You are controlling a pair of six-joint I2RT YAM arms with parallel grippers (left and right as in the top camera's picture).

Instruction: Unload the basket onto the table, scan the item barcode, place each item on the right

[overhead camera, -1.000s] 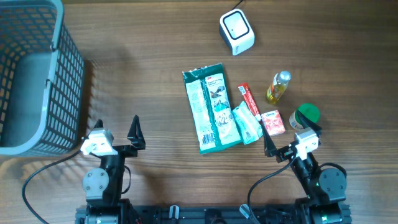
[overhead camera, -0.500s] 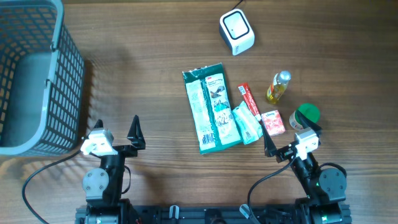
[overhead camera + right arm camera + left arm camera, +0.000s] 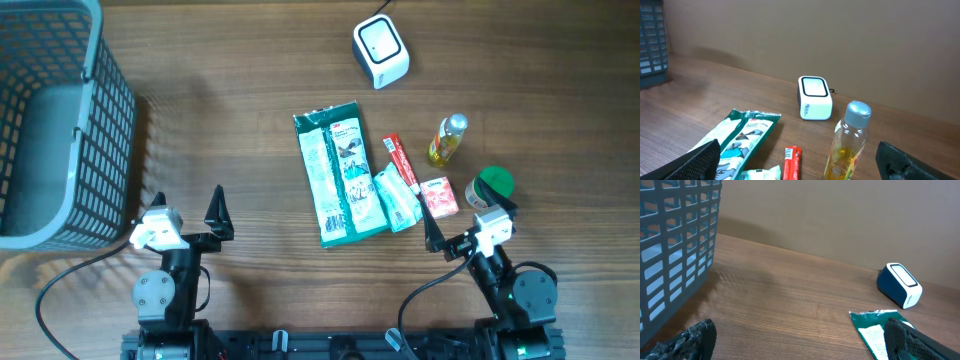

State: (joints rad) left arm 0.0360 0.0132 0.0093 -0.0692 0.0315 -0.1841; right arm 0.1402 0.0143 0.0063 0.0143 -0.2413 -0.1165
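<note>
While both arms are parked at the near edge of the wooden table (image 3: 230,100), six items are seen clustered right of centre, well short of the scanner. They are counted as one large green packet (image 3: 341,172), one red tube (image 3: 398,158), one small green-and-white pouch (image 3: 397,200), one pink box (image 3: 438,196), one yellow bottle (image 3: 449,140) with a silver cap, and one round green-topped container (image 3: 492,184). One white barcode scanner (image 3: 381,52) is set on the far side, apart from the items, which lie between it and the right gripper (image 3: 465,222). One grey mesh basket (image 3: 110,110) is placed at the far left. The left gripper (image 3: 187,208) is shown near the basket. Both pairs of jaws are spread wide and empty.
</note>
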